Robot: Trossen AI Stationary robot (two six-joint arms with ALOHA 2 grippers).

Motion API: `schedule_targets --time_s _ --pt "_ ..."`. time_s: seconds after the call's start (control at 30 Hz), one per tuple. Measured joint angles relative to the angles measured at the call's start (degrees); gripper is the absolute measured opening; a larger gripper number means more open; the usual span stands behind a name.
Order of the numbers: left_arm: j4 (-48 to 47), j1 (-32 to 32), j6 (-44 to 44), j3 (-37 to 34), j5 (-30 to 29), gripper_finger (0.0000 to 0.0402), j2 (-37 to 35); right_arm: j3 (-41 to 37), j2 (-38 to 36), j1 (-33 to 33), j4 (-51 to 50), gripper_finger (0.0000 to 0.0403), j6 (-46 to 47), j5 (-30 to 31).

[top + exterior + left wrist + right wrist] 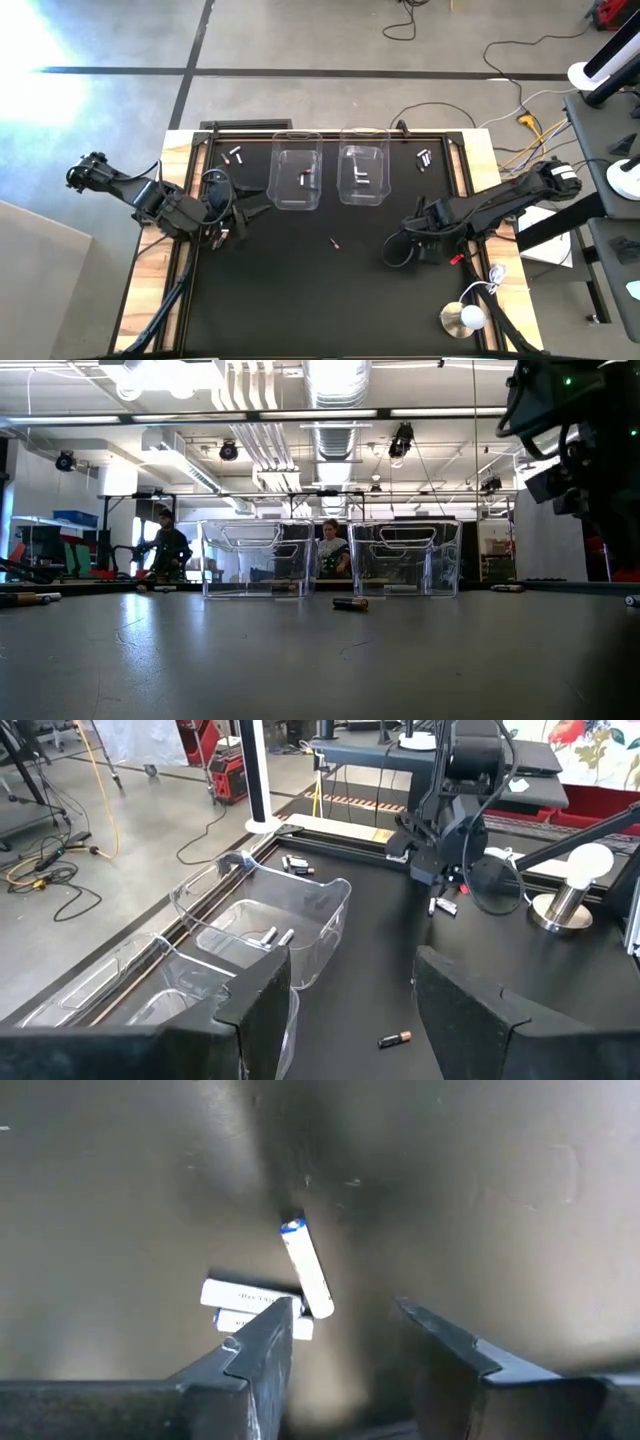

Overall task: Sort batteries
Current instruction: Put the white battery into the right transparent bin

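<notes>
While my right end effector [345, 1345] hangs low over the right side of the bench [300, 290], its fingers stand apart with nothing between them, and three white batteries [275, 1295] lie on the mat just ahead of the fingertips. Two of them rest side by side and the third lies tilted across their ends, touching them. One fingertip hides the corner of the pair, so I judge the tilted one the easiest to take first, because it sits clear of the others along most of its length.

My left end effector [350, 1010] waits at the left edge of the bench, fingers open and empty, looking across at the two clear bins [296, 180] that stand side by side near the far edge. Each bin already holds a few batteries, which is why I take the sorting as under way and not finished.

More batteries are scattered about: one dark battery with a copper end [334, 242] lies alone on the mat in front of the bins, a small group [236, 155] sits beside the left bin at the far left, and another group [424, 158] beside the right bin. Another group lies close by my left arm; I cannot tell their colour.

People stand in the room beyond the bench, well away from my arms
</notes>
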Motion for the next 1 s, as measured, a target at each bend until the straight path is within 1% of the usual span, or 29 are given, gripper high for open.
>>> schedule_targets --time_s 0.27,0.63,0.77,0.87,0.93,1.0 --pt "-0.44 0.0 -1.44 0.0 0.0 0.019 -0.01 -1.89 4.43 0.0 6.75 0.0133 1.28 -0.91" --pt "-0.87 0.0 -2.21 0.0 0.0 0.019 0.01 -2.55 11.85 0.0 9.74 0.0083 -0.05 -1.33" --pt "-0.9 0.0 -3.06 0.0 0.54 0.019 0.01 -2.62 12.02 0.0 10.31 0.0058 -0.13 -1.39" --pt "-1.62 0.0 -4.16 0.0 4.17 0.019 0.01 -1.91 10.7 -0.25 10.2 0.0039 -0.63 -1.37" --pt "-2.59 -0.04 -4.72 0.0 5.84 0.019 0.15 -0.33 9.86 -0.76 9.27 0.0028 -1.07 -1.23" --pt "-4.09 -0.04 -5.68 -0.02 6.56 0.019 0.21 2.73 8.82 -1.21 8.69 0.0021 -1.61 0.97"
